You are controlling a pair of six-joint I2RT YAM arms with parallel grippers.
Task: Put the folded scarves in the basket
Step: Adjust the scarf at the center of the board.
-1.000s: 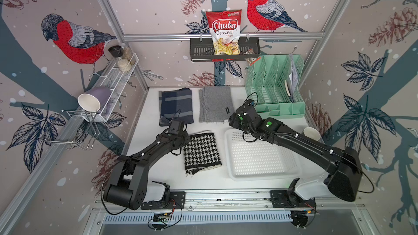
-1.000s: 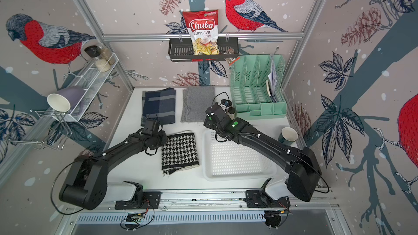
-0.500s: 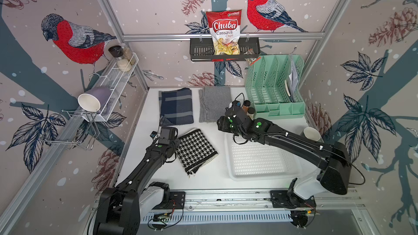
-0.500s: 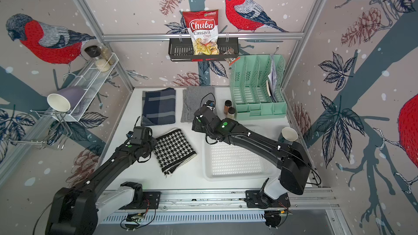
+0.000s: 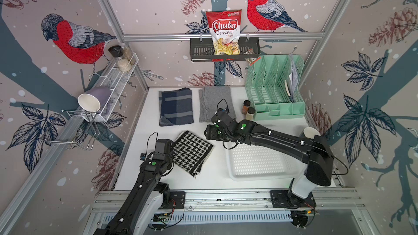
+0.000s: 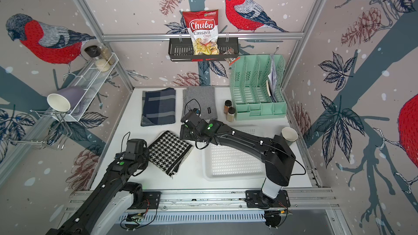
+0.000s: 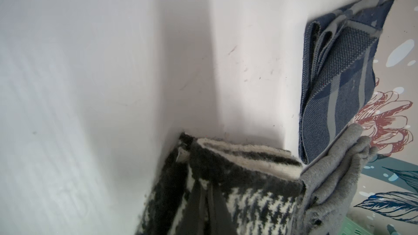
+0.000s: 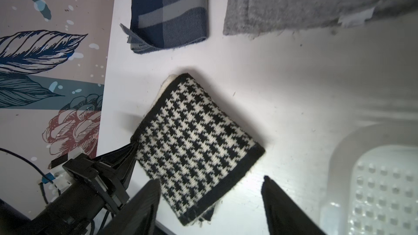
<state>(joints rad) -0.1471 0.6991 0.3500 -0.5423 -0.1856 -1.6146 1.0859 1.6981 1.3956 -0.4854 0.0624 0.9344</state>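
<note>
Both top views look steeply down on the whole worktop from the front — wrist cameras sit close, sharing the houndstooth scarf.

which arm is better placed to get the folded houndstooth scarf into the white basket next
Probably right. The right gripper, open, hovers over the side of the folded black-and-white houndstooth scarf nearest the shallow white perforated plastic basket, which lies under that arm. The left gripper pinches the far edge.
</note>
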